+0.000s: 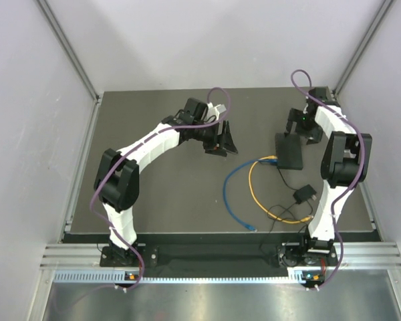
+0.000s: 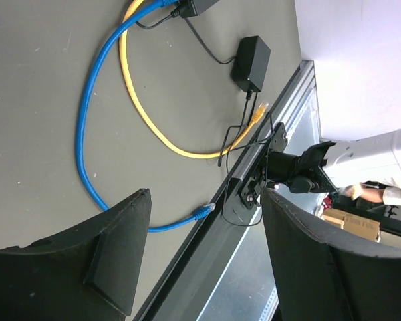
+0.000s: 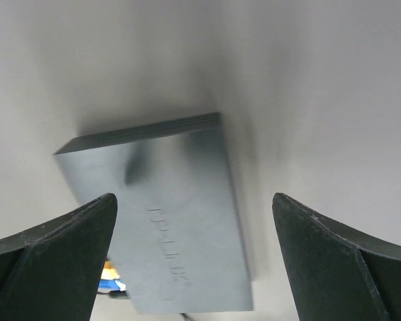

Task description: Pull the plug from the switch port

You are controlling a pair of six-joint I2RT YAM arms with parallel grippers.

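Flat matte-black switch [image 1: 289, 151] on the worktop [image 1: 174, 194], blue cable [image 2: 80, 134] and yellow cable [image 2: 136, 100] plugged into its side; both jaws open.

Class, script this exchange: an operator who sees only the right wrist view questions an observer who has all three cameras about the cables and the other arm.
Operator: The switch fills my view, with a bit of colour at its corner. Where do those cables lead?
Observer: The blue cable and the yellow cable each loop to a loose plug near the front edge of the table.
Operator: Where's the left gripper?
Observer: The left gripper hangs open and empty, left of the switch.
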